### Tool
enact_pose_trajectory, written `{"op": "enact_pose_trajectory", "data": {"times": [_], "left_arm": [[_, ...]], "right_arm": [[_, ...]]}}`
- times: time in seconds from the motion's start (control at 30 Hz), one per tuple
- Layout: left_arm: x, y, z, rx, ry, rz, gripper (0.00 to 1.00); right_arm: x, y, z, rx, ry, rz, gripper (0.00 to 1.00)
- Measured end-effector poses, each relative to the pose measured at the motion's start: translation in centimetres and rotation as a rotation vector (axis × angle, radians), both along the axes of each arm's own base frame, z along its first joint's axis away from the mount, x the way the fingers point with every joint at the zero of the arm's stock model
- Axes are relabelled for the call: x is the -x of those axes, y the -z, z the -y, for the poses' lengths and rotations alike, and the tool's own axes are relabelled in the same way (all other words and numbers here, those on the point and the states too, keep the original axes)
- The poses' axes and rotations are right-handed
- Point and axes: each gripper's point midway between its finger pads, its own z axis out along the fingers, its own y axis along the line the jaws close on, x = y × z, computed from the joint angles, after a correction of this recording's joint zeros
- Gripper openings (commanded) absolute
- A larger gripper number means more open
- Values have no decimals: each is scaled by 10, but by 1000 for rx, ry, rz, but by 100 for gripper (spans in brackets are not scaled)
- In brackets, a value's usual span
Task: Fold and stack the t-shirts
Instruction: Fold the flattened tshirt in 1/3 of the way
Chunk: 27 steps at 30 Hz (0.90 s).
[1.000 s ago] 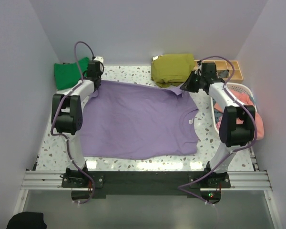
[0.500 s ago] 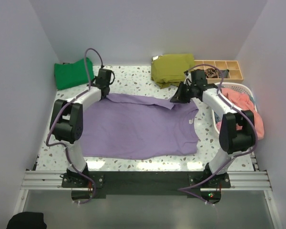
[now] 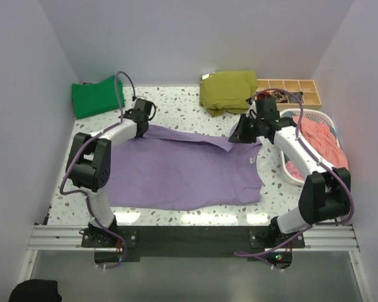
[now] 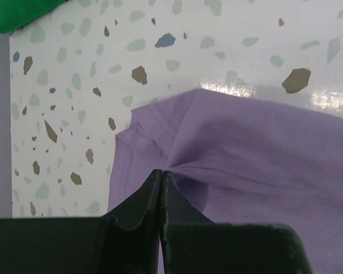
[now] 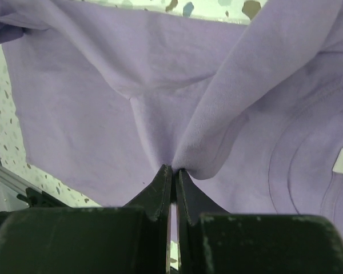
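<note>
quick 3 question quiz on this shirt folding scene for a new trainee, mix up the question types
1. True or false: the left gripper is shut on the purple shirt.
2. What lies at the far left corner of the table? A) green shirt B) olive shirt C) basket
3. Fill in: the ___ gripper holds the purple shirt nearer its white neck label.

Key: 1 true. 2 A. 3 right; the right gripper pinches a fold close to the collar.
</note>
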Motion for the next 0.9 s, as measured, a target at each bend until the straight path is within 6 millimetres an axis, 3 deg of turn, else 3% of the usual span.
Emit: {"op": "enact_pose_trajectory", "data": {"times": [0.17,0.33,0.6,0.63,0.73,0.9], "left_arm": [[18,10,-14,-55,-60,-37,5],[26,8,-27,-123,-106,-39,5],[29,8,-29,-128,-96,-38,5],[30,8,-29,-128,-95,-39,5],[31,10,-27,-122,-90,-49,5],[34,12,-26,-119,-104,-56,5]], "right_arm": [[18,12,2,23,-18,-53,0],[31,24,0,50,-55,-94,0],[49,65,0,97,-73,-208,1],[52,71,-1,105,-78,-225,15],[58,81,-4,112,-92,-249,34],[55,85,3,161,-69,-223,46]]}}
